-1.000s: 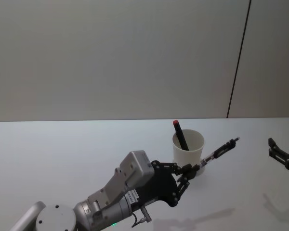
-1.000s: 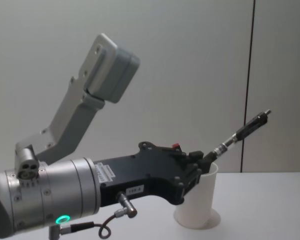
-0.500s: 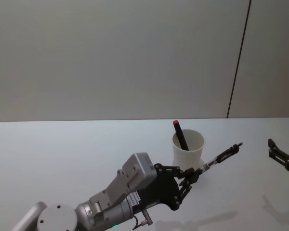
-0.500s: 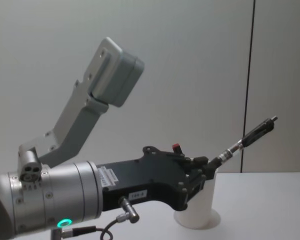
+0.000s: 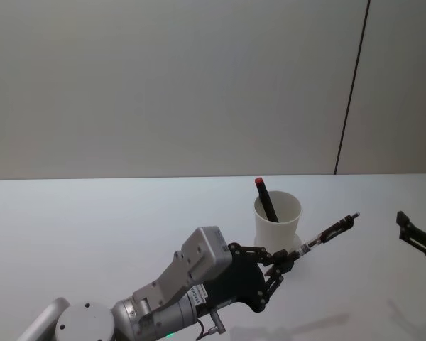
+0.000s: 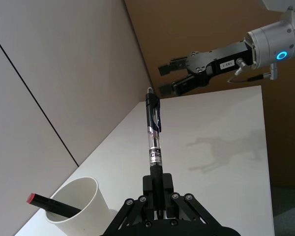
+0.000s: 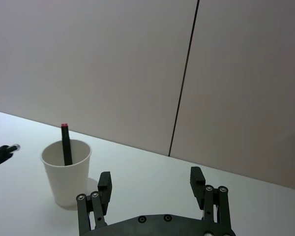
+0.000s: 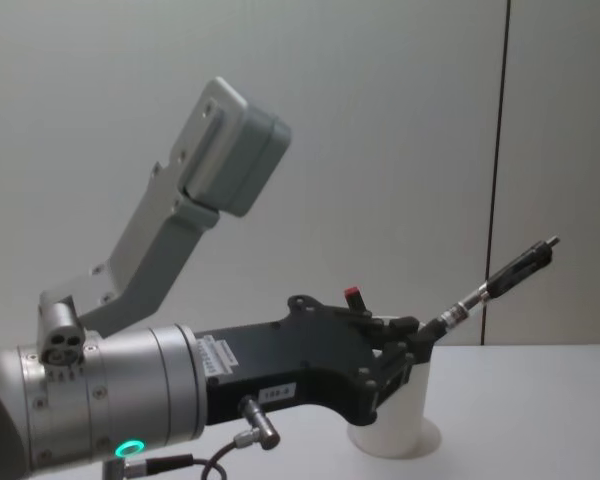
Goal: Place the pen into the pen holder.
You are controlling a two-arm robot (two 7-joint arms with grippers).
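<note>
While the left gripper (image 5: 282, 257) pinches the pen (image 5: 328, 232) by one end, angled up beside the pen holder (image 5: 278, 224), and the right gripper (image 7: 151, 176) hangs open far right, a low swing could clip the rim and topple that light cup.

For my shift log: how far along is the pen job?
Done: the left claw grips the pen, raised off the table. In hand: the pen points slantwise beside the pen holder, which holds a red-capped pen. Remaining: bring it over the rim and release. Right claw sits open, aside.
</note>
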